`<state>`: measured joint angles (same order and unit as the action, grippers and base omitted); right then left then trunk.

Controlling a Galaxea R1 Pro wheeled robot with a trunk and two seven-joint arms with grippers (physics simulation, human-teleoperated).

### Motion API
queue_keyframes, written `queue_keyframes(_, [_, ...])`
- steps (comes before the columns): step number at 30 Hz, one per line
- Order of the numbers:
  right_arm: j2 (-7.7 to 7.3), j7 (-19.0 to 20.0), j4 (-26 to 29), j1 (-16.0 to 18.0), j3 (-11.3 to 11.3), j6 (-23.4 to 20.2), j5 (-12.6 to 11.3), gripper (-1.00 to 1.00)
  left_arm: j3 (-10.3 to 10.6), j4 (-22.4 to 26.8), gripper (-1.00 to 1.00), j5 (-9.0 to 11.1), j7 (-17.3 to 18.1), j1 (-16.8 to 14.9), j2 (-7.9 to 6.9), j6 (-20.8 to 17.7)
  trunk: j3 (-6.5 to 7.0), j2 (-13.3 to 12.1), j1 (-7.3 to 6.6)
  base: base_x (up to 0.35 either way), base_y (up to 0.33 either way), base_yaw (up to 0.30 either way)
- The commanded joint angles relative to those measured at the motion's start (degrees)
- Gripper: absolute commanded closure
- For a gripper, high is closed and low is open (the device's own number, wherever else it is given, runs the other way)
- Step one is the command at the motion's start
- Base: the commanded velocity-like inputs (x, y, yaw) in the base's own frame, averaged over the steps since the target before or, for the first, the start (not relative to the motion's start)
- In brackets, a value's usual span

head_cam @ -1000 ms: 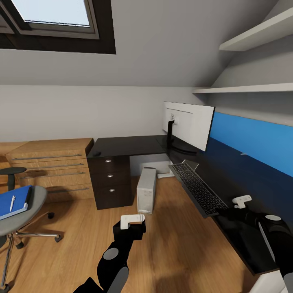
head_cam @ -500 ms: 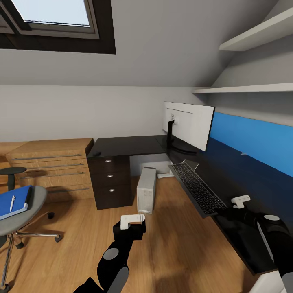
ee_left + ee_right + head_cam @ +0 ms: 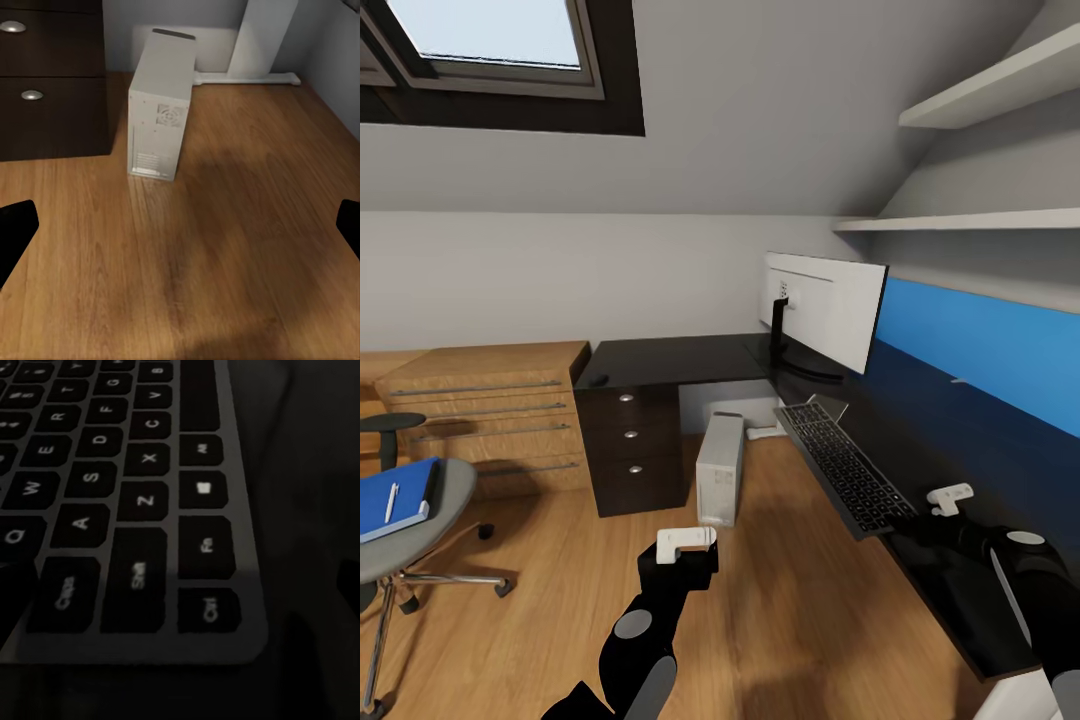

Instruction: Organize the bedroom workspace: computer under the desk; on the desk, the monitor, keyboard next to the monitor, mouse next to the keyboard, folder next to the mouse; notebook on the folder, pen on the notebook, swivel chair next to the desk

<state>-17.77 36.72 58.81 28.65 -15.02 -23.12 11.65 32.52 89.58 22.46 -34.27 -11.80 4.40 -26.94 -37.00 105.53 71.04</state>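
The keyboard [image 3: 847,470] is seen lying on the black counter [image 3: 690,358], overhanging its front edge a little, with its long axis running from the monitor [image 3: 828,306] back toward the robot. Its near corner is found just ahead of the right gripper [image 3: 948,497], which is held low over the counter at that end. In the right wrist view the keyboard's [image 3: 127,502] corner keys are seen close up, with dark finger shapes at the frame's two sides, so the right gripper is judged to be spread open and empty. The right arm is clearly the nearer one; any push or slide of the keyboard toward the monitor would be made along that long axis.

The left gripper [image 3: 685,541] is held over the wood floor, well apart from the counter. Its fingers [image 3: 16,229] are seen wide apart with nothing between them, and the computer [image 3: 161,105] is viewed straight ahead, upright on the floor beside the dark drawers [image 3: 632,435], at the opening under the counter rather than fully beneath it.

The mouse [image 3: 598,379] is spotted at the counter's far left end. On the swivel chair [image 3: 405,520], well off to the left, the folder [image 3: 398,492] is still waiting with the pen [image 3: 390,500] on top.
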Motion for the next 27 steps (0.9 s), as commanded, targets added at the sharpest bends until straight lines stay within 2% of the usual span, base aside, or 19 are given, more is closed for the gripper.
queue_keyframes(1, [0.02,0.5,-2.7,0.0,-0.1,-0.3,0.8,-1.0,0.1,0.1,-1.0,0.5,-0.5,-0.1,-0.01,-0.1,0.11,-0.4,-0.23,0.0,0.0,0.0])
queue_keyframes(27, [0.02,0.5,-2.7,0.0,-0.1,0.0,0.8,-1.0,0.1,0.1,-1.0,0.4,-0.7,-0.1,-0.01,-0.1,4.78,-10.8,-5.94,0.0,0.0,0.0])
